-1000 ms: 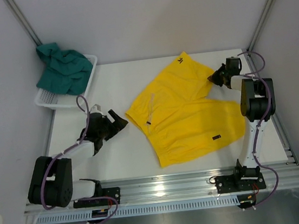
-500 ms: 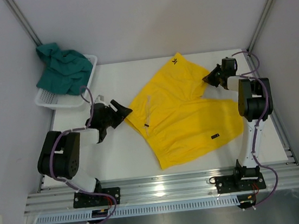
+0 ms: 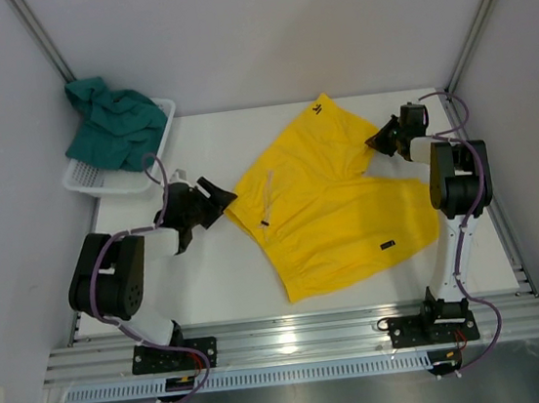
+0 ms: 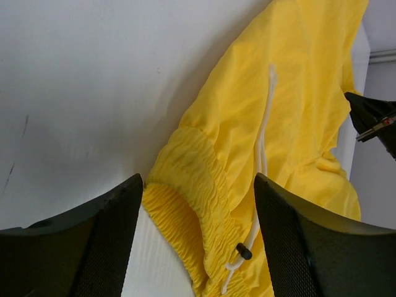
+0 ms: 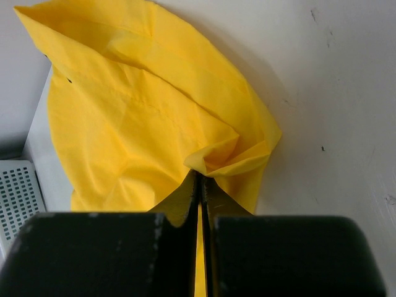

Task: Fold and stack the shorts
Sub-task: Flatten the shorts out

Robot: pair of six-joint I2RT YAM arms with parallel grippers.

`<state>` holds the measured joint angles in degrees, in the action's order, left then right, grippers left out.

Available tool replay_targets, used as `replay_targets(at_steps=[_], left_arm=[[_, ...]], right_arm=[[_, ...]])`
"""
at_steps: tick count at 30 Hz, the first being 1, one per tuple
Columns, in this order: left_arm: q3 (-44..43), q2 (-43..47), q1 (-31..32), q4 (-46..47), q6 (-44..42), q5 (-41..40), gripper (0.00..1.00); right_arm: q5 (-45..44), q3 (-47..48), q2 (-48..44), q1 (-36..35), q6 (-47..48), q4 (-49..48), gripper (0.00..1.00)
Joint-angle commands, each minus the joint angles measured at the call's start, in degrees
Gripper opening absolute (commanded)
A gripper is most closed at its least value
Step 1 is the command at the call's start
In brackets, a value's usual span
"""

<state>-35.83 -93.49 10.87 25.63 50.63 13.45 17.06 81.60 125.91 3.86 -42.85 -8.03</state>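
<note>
top external: yellow shorts [image 3: 334, 208], waistband corner [image 3: 232, 204] at 3 o'clock of wide-spread left gripper [image 3: 215, 200]; right gripper [image 3: 377, 142] clamped on leg hem [image 3: 367, 153].

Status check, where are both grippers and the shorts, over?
Left gripper open at waistband of yellow shorts. Right gripper shut on their far leg. Teal shorts heaped in basket. Nothing in the way.

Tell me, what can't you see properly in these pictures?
- Green shorts, top view: bunched up in the basket, so their own folds hide most of them.
- Black mark on the yellow shorts, top view: too small to read.
- Yellow shorts, left wrist view: cut off by the bottom edge.
- Right gripper, right wrist view: its own black body hides the cloth beneath.
</note>
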Motion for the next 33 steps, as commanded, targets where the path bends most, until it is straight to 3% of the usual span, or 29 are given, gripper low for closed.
replay_targets(at_steps=[1, 8, 15, 20, 28, 31, 33], left_arm=[[2.51, 6.21, -0.41, -2.07, 0.17, -2.20, 0.76], [3.32, 6.83, -0.07, 0.65, 2.98, 2.01, 0.75], [3.93, 8.59, 1.52, -1.11, 2.80, 0.70, 0.74], [2.44, 4.13, 1.78, 3.01, 4.82, 1.31, 0.69], [1.21, -5.02, 5.20, 14.69, 11.50, -1.76, 0.55], [2.08, -7.31, 5.39, 18.92, 14.05, -4.83, 0.43], [3.13, -7.49, 5.39, 22.17, 14.67, -8.25, 0.28]], right_arm=[[0.69, 1.54, -0.75, -0.17, 0.84, -1.46, 0.00], [0.61, 1.37, -0.66, -0.17, 0.84, -1.63, 0.00], [0.34, 1.28, -0.58, -0.34, 1.01, -1.63, 0.00], [0.08, 1.10, -0.92, -0.34, 1.19, -1.55, 0.00], [0.26, 0.31, -1.01, -0.17, 0.67, -2.69, 0.00], [0.61, -1.09, -1.36, -0.17, 0.14, -4.79, 0.00], [0.95, -1.97, -1.63, -0.25, -0.13, -6.63, 0.00]])
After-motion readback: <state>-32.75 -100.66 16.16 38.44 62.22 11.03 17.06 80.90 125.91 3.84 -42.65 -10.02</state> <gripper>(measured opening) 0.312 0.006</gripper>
